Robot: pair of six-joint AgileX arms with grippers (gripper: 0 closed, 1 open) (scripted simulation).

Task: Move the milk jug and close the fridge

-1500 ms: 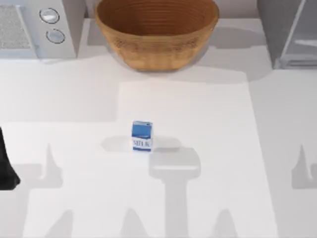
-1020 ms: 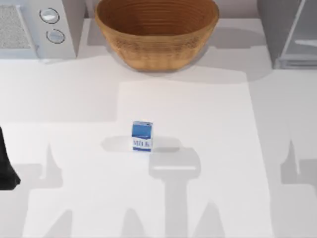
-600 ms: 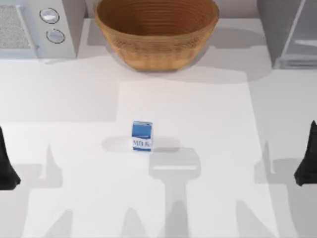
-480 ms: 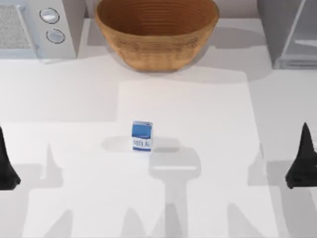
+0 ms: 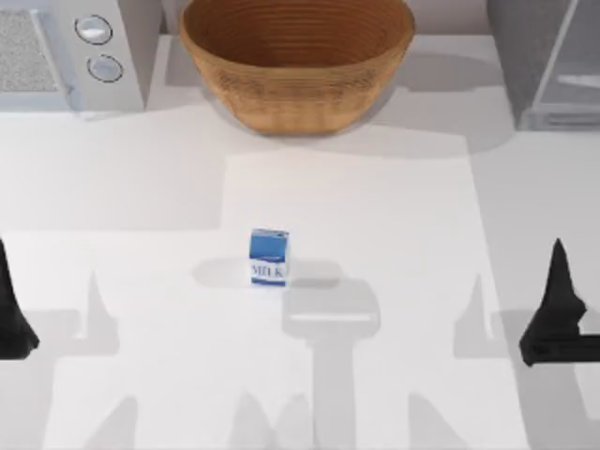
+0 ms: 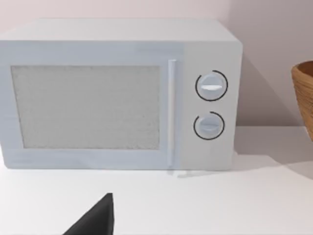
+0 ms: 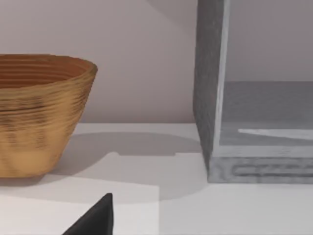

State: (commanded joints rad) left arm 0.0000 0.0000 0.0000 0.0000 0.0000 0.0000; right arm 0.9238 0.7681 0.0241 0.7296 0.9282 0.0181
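Observation:
The milk jug (image 5: 269,257), a small blue-and-white carton, stands upright near the middle of the table. The fridge (image 5: 525,56), a grey speckled cabinet, stands at the back right. In the right wrist view the fridge (image 7: 211,98) shows its inside past a pale door edge. My right gripper (image 5: 559,291) hovers at the table's right side, well to the right of the carton and in front of the fridge. My left gripper (image 5: 9,309) sits parked at the left edge. Nothing is held by either one.
A big woven brown basket (image 5: 296,66) stands at the back centre, also seen as the basket (image 7: 34,117) from the right wrist. A pale microwave (image 5: 66,56) with two round knobs stands at the back left, and this microwave (image 6: 117,93) faces the left wrist.
My right gripper has come in from the right edge and slid left over the table. The milk jug and the left arm have not moved.

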